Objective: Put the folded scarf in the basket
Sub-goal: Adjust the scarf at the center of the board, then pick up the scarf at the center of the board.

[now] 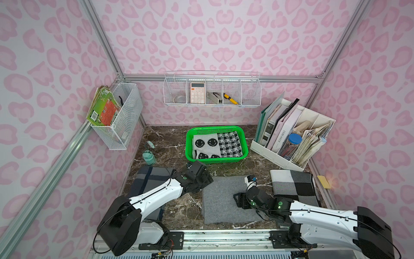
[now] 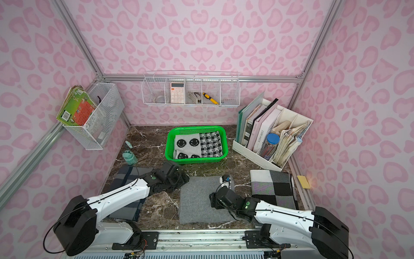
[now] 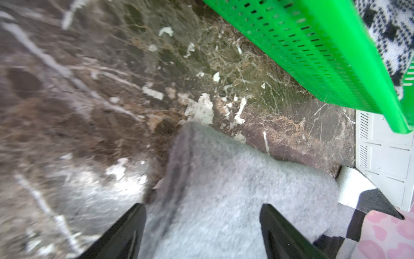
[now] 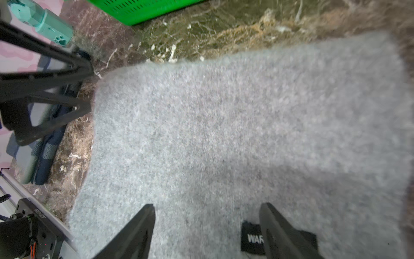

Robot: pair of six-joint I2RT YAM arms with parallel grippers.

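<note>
right up front, the grey scarf [image 1: 224, 201] lies folded flat on the marble table [image 1: 170, 143], between the two arms and well short of the basket. the right gripper [image 4: 207, 207] hangs over its right edge, released, fingers [image 4: 139, 228] spread wide with nothing between them. one finger cuts off a black label [image 4: 252, 237], so only "war" reads. part of that wrist view is soft and smeared.

over to the left gripper [image 3: 202, 208]: also released, jaws wide apart above the scarf's far left corner [image 3: 235, 179]. the marble beside it is blurred. in both top views the black wrist bodies cover the fingertips of each gripper [image 1: 206, 180], so whether they touch the cloth, i cannot tell.

out to the sides, a dark plaid scarf [image 1: 150, 179] is mostly hidden under the left arm, and a black and grey checked scarf [image 1: 291, 183] has its near end covered by the right arm.

further back, a teal bottle [image 1: 149, 157] stands upright. then the green basket [image 1: 216, 160] sits in the middle, already holding a folded black and white scarf [image 1: 216, 145] with smiley faces and a check pattern, its near edge tucked behind the rim.

at the far right stands a white file rack [image 1: 291, 134], its book titles too small to read.
</note>
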